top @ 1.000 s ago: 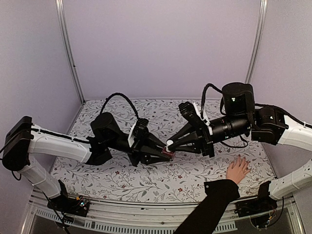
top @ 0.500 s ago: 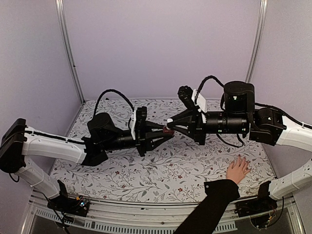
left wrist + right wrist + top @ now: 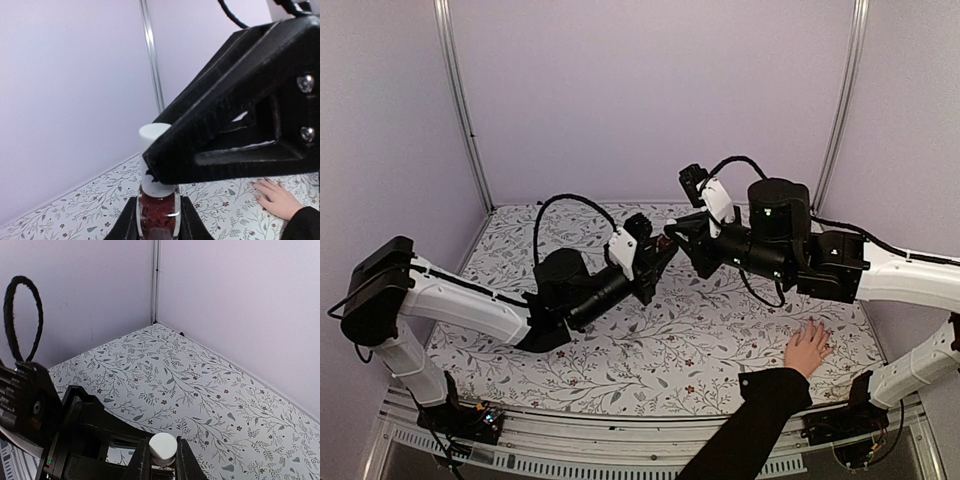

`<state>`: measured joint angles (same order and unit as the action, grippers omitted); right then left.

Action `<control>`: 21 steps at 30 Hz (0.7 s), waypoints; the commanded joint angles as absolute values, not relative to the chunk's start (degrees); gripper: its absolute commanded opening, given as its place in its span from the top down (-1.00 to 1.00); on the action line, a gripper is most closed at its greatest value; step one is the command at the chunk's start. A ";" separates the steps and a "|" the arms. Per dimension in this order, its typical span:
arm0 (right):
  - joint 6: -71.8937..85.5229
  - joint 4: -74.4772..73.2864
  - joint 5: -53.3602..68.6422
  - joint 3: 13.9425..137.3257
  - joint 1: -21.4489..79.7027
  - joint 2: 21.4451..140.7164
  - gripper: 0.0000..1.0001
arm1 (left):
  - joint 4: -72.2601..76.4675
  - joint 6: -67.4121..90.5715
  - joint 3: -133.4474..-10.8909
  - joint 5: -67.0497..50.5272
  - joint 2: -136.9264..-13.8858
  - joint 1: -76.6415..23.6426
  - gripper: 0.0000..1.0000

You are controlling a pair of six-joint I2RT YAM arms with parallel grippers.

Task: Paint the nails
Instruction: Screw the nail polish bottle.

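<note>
**Top view.** The left gripper (image 3: 657, 259) and the right gripper (image 3: 678, 238) are met tip to tip, raised above the middle of the table (image 3: 650, 350). What is held between them is hidden here. A hand (image 3: 808, 348) in a black sleeve (image 3: 750, 425) is laid flat on the table near the right front, fingers spread. It lies well apart from both grippers, below and to the right of them. The nails (image 3: 816, 326) are too small for any paint to be made out.

**Left wrist view.** A dark-red bottle (image 3: 159, 212) is clamped upright in the left gripper. Its white cap (image 3: 154, 136) is crossed by a black finger of the right gripper. The hand is seen far off at the lower right, resting on the table.

**Right wrist view.** The cap is seen end-on, pinched between the right gripper's two fingers, with the left gripper beneath it. Neither hand nor nails are in view.

**Progress, as judged.** The cap is still on the bottle and no brush is exposed, so the opening step is taken to be in hand. No nail is seen to be painted, and the whole of the painting is judged to be left.
</note>
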<state>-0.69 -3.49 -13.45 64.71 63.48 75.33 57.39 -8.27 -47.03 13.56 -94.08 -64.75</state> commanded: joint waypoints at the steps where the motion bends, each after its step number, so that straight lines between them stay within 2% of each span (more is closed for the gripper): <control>1: 4.54 0.81 -15.10 62.48 65.04 79.03 1.00 | 66.73 -12.56 -51.77 21.73 -97.27 -67.84 1.00; 12: 5.55 3.54 -15.53 62.18 65.04 80.62 0.99 | 66.60 -12.96 -51.64 21.49 -98.06 -68.28 1.00; 21: 4.52 3.07 -14.36 60.66 64.95 76.23 0.61 | 62.30 -12.56 -49.07 17.53 -94.19 -67.80 1.00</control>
